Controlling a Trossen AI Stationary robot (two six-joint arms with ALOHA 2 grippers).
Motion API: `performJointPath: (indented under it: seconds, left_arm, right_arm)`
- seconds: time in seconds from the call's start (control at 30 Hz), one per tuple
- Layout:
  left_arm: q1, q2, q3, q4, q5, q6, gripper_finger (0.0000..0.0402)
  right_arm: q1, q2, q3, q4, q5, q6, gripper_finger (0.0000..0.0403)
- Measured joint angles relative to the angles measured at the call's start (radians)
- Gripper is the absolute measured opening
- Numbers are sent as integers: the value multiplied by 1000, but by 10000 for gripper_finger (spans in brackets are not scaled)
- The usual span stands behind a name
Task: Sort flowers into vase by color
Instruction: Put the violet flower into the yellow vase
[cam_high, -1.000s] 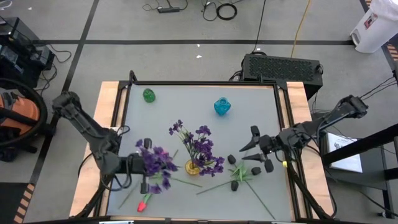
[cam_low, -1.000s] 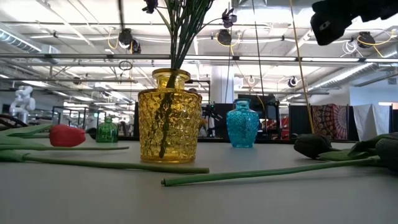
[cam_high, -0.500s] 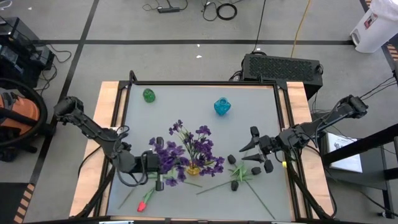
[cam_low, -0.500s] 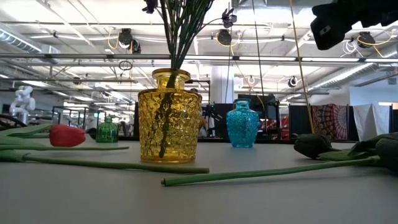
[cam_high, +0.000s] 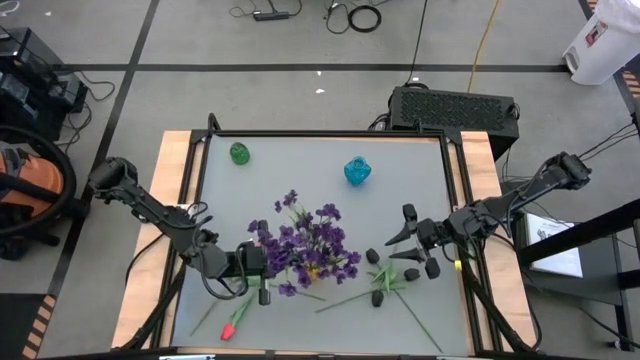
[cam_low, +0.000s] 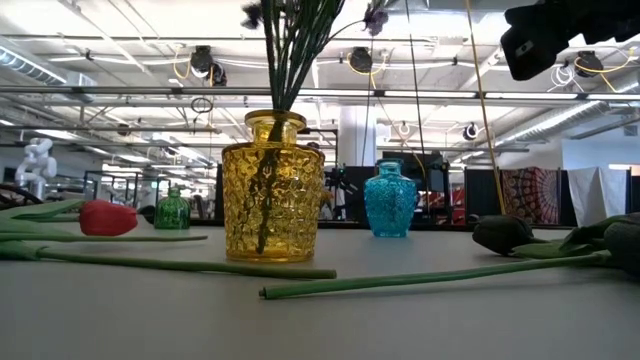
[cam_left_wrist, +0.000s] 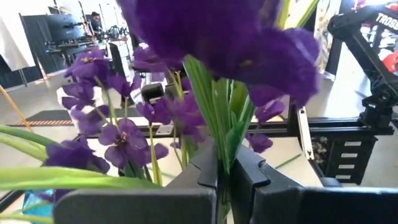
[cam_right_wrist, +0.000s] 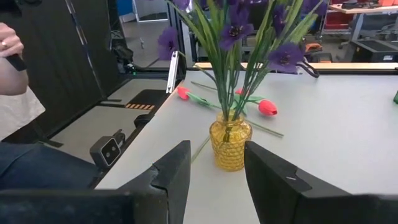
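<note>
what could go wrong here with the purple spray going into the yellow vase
The left pincer grips a purple spray right beside the already crowded yellow vase; its stem may miss the narrow mouth or push the standing purple flowers aside. Pushing sideways might tip the vase onto the red tulip stems nearby.

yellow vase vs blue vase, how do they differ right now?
The yellow vase holds purple flowers; the blue vase shows no stems in either view. The yellow vase stands near the table's middle between both grippers, the blue vase toward the far edge. In the low view the yellow vase has a straight knobbly wall, the blue vase a rounder body and narrow neck. Both stand upright and look like translucent glass.
</note>
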Motion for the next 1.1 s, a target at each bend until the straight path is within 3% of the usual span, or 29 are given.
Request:
performJointPath:
  seconds: [0.97,1.1]
  left_arm:
    - [56,125,-5,-64,18,-180,14]
    - [56,125,-5,-129,22,-251,35]
  right_arm:
    - [11,1,0,1,3,0,141]
    - [11,1,0,1,3,5,141]
